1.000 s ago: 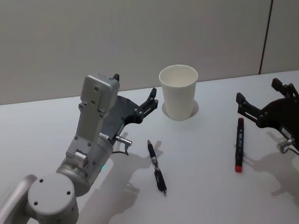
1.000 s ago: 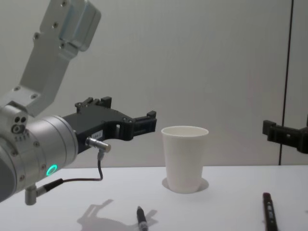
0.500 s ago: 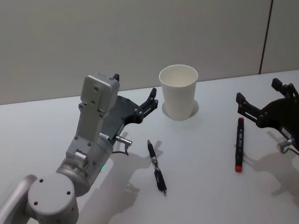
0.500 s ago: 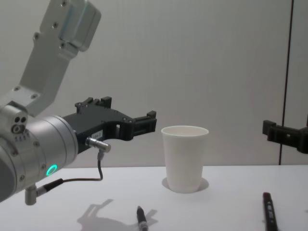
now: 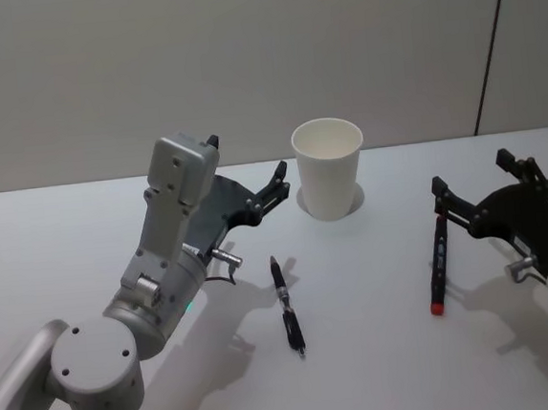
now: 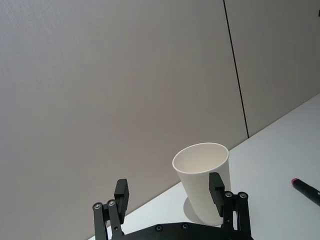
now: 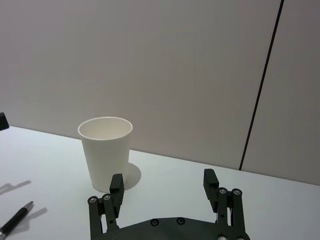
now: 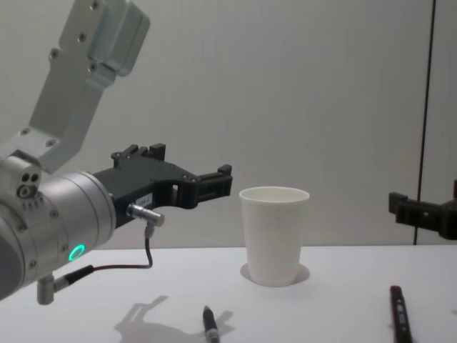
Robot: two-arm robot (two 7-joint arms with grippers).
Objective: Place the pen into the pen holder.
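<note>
There, the black pen point(image 5: 286, 305) lay flat on the white bench point(image 5: 383, 349), in front of the upright pen holder point(image 5: 329, 171), while a red-tipped pen point(image 5: 437, 263) lay well apart to its right, the left gripper point(image 5: 247, 159) hovering open left of the holder and the right gripper point(image 5: 471, 173) open above the red-tipped pen's far end.
</note>
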